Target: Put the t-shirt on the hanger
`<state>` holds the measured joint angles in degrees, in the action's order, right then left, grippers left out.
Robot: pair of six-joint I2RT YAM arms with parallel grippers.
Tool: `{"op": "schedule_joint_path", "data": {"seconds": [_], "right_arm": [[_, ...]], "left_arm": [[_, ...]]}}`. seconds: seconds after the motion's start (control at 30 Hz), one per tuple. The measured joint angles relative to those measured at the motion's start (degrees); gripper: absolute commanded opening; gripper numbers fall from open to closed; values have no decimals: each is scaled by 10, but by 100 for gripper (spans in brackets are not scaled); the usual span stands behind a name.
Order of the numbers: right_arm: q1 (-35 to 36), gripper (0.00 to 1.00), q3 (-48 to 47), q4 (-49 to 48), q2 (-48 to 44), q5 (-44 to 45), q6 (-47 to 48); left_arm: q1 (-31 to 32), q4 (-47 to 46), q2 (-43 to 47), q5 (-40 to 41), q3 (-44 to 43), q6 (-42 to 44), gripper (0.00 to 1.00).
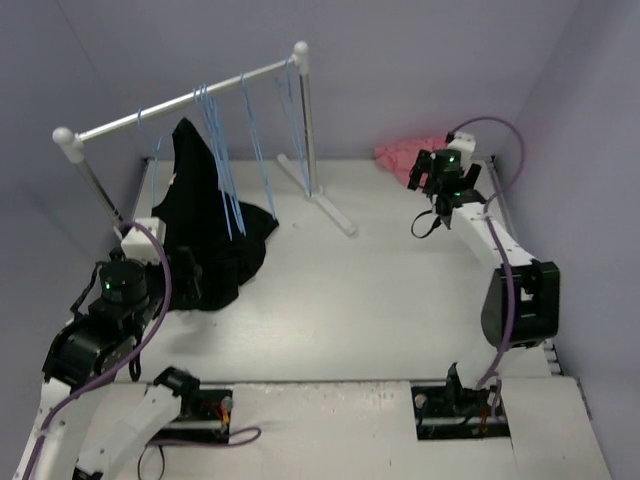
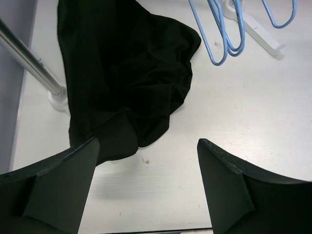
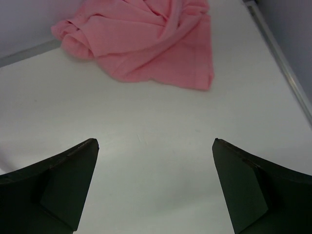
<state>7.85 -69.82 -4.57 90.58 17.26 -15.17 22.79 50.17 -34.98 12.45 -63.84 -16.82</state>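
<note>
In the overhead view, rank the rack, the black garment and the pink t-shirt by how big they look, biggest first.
1. Rack: spans the widest.
2. Black garment: clearly smaller than the rack.
3. T-shirt: smallest, but it is crumpled, farthest away and partly hidden, so its true size is unsure.

I'm driving in some lab test cell: white table (image 1: 400, 300) boxed by plain walls (image 1: 420, 70), little clothes rack (image 1: 306, 120) along its far edge.

T-shirt (image 3: 146, 44) heaped on table (image 1: 380, 300), far right corner. Right gripper (image 3: 155, 144) just near of it. Rack (image 1: 180, 98) far left, hangers (image 2: 220, 62) on rail. Garment (image 1: 205, 230) hung left, hem on table. Left gripper (image 2: 147, 146) at its near side.
</note>
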Motion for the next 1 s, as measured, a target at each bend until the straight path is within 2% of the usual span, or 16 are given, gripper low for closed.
{"op": "schedule_joint_path", "data": {"seconds": [0.2, 0.4, 0.53, 0.8, 0.87, 0.9, 0.97, 1.0], "right_arm": [[-9, 100, -162, -23, 230, -62, 56], [-23, 100, -275, -20, 388, -103, 103], [-26, 100, -324, -27, 453, -107, 121], [-34, 99, -403, -34, 508, -107, 133], [-36, 93, -420, -35, 520, -110, 133], [-37, 87, -428, -37, 526, -113, 133], [-40, 70, -442, -42, 537, -117, 133], [-41, 58, -448, -43, 541, -119, 132]], "left_arm": [[0, 2, -27, -22, -10, -18, 77], [0, 2, -44, -48, -11, -46, 77], [0, 2, -54, -60, -11, -63, 77], [0, 2, -52, -65, -11, -79, 77], [0, 3, -49, -65, -11, -79, 77], [0, 4, -48, -65, -11, -80, 77], [0, 7, -46, -65, -11, -80, 77], [0, 9, -46, -65, -11, -80, 77]]}}
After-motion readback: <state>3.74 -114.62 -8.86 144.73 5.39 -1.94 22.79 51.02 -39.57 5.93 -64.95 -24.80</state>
